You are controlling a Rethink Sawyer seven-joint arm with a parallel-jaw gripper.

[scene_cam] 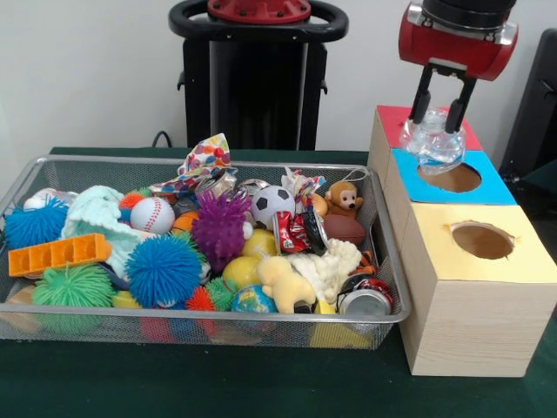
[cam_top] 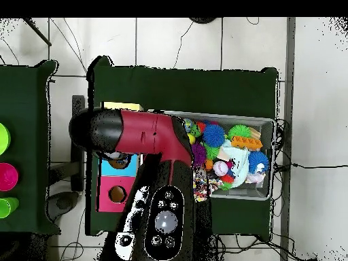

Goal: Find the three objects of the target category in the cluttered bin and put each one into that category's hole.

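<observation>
Gripper (scene_cam: 441, 122) above blue hole (scene_cam: 449, 178), fingers (scene_cam: 421, 104) pinched on crumpled clear plastic bottle (scene_cam: 433, 144). Light, springy, slippery; likely holds best at crushed middle.

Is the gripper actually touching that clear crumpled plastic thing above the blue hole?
Touching. The front view shows the gripper with its two fingers closed on either side of the clear crumpled plastic piece, which hangs from them above the blue hole.

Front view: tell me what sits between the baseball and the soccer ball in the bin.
In the front view, a purple spiky ball sits between the baseball and the soccer ball.
</observation>
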